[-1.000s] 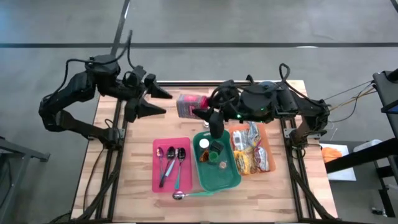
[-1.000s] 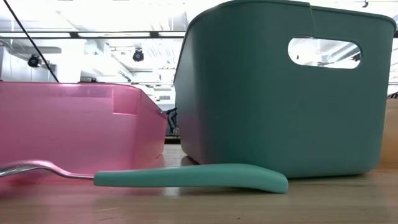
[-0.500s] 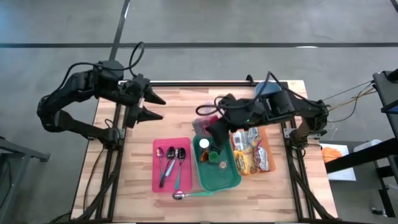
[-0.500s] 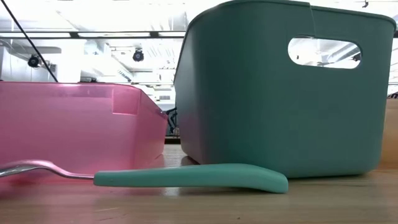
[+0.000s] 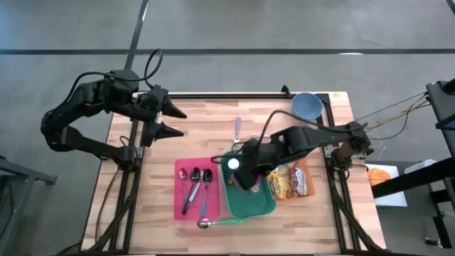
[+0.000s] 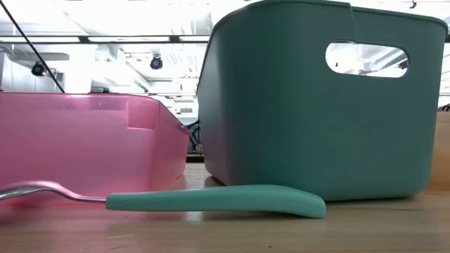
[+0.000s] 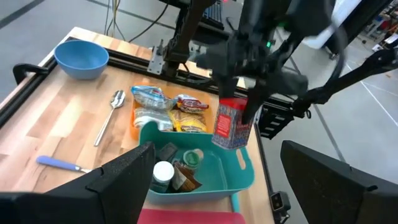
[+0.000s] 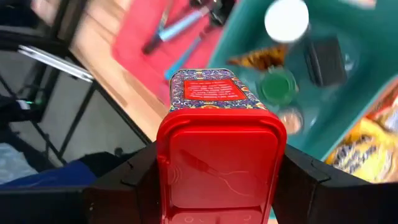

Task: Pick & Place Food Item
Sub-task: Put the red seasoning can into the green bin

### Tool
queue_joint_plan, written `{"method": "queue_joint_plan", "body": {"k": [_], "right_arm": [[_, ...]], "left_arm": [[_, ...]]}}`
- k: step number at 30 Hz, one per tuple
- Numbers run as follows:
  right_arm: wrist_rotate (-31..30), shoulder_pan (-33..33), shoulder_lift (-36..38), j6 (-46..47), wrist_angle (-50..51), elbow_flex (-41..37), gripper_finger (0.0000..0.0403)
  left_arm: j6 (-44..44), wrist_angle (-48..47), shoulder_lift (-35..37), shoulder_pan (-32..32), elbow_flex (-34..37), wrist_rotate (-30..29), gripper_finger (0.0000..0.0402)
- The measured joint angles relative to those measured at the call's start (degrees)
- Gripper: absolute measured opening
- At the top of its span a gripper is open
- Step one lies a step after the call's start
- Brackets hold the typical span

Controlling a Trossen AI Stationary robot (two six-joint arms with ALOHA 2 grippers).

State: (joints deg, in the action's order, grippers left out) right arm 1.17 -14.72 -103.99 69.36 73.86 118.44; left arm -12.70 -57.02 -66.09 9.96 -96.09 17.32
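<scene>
Since the right claw (image 5: pixel 245 171) is clamped on the red tin (image 7: pixel 231 126) above the crowded teal bin (image 5: pixel 264 206), a release could tip it onto the jars; left claw (image 5: pixel 173 122) waits gaping over the bench's edge

From the high view, I cannot see the red tin (image 8: pixel 219 149): the right arm covers it. My right wrist view cuts off its base. The teal bin (image 6: pixel 316 98) blocks my low view.

Right pincer (image 5: pixel 245 174) clamped, left (image 5: pixel 173 122) agape
</scene>
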Motion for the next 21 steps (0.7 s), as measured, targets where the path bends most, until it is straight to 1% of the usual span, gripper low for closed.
{"method": "queue_joint_plan", "body": {"k": [6,11,15,21], "right_arm": [[4.0,-1.2,-1.1,4.6,-0.7,-5.6,0.0208],[6.7,-2.3,-3.1,7.3,-1.3,-7.9,0.0208],[7.1,-2.9,-4.8,8.7,-2.2,-9.4,0.0208],[7.0,-3.4,-10.0,7.8,-1.6,-8.3,0.0208]], "left_arm": [[0.2,-1.6,0.7,0.0,0.0,-0.4,0.0347],[0.3,-3.5,0.7,0.0,0.0,-0.4,0.0347],[0.3,-4.4,0.7,0.0,0.0,-0.9,0.0347],[0.4,-4.8,0.7,0.0,0.0,-1.3,0.0347]]}}
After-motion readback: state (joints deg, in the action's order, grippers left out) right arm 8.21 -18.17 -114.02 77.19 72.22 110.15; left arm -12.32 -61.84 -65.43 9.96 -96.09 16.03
